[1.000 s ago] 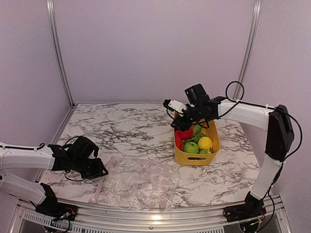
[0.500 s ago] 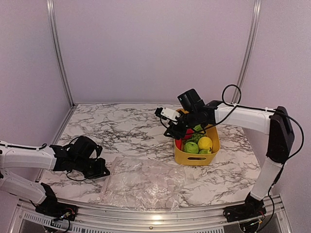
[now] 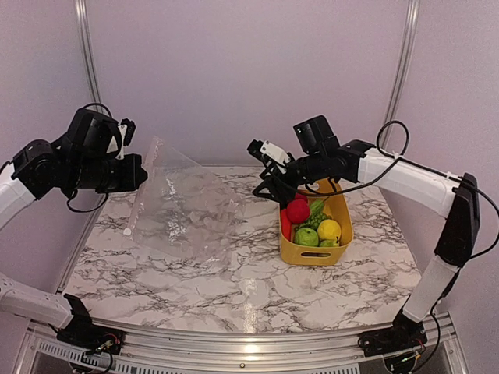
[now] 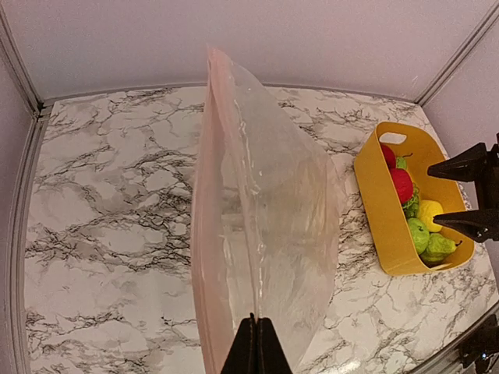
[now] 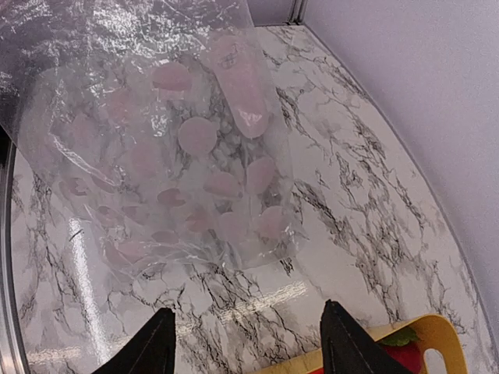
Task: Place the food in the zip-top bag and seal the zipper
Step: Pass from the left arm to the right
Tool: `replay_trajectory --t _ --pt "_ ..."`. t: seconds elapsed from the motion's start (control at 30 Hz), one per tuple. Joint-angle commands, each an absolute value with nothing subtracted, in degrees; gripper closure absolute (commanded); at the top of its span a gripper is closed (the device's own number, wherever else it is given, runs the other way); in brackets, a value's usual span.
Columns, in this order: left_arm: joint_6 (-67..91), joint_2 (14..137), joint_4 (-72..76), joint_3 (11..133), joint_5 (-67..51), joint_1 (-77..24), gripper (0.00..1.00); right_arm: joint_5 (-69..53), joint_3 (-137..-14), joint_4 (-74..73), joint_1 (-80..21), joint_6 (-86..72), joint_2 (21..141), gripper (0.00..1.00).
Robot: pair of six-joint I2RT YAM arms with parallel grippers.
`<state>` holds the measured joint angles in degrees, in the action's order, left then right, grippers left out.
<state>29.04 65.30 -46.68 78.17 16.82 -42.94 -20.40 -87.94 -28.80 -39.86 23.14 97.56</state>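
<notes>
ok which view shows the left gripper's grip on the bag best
Left wrist: close up, the left gripper is pinched shut on an edge of the zip-top bag. Top external shows the bag held up by it, but small. Right wrist shows only the bag.

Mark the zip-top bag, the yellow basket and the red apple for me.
zip-top bag (image 3: 183,206), top external view, middle of its clear panel.
yellow basket (image 3: 312,256), top external view, near wall.
red apple (image 3: 297,210), top external view, upper side.
</notes>
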Motion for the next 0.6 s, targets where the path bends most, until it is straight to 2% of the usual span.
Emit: replay_trajectory --t 0.0,0.1,0.23,0.43,0.57 --pt "23.66 71.01 -57.42 81.94 16.61 -45.81 1.0 -23.96 -88.08 -28.45 -37.8 20.11 95.77 0.4" --pt "24.29 74.7 -54.89 80.36 15.22 -50.22 1.0 -24.94 -84.67 -27.43 -36.45 19.7 93.77 0.4" --pt "26.82 78.52 -46.59 77.26 16.29 -54.92 1.0 -32.87 -80.22 -25.41 -35.76 17.09 90.39 0.39" --pt "29.2 79.86 -27.07 73.49 16.24 -56.83 1.0 -41.4 -79.15 -22.66 -35.89 9.59 91.04 0.41" --pt "30.29 82.89 -20.66 75.65 18.26 -56.8 1.0 -47.41 -78.14 -21.35 -35.98 6.18 91.63 0.41"
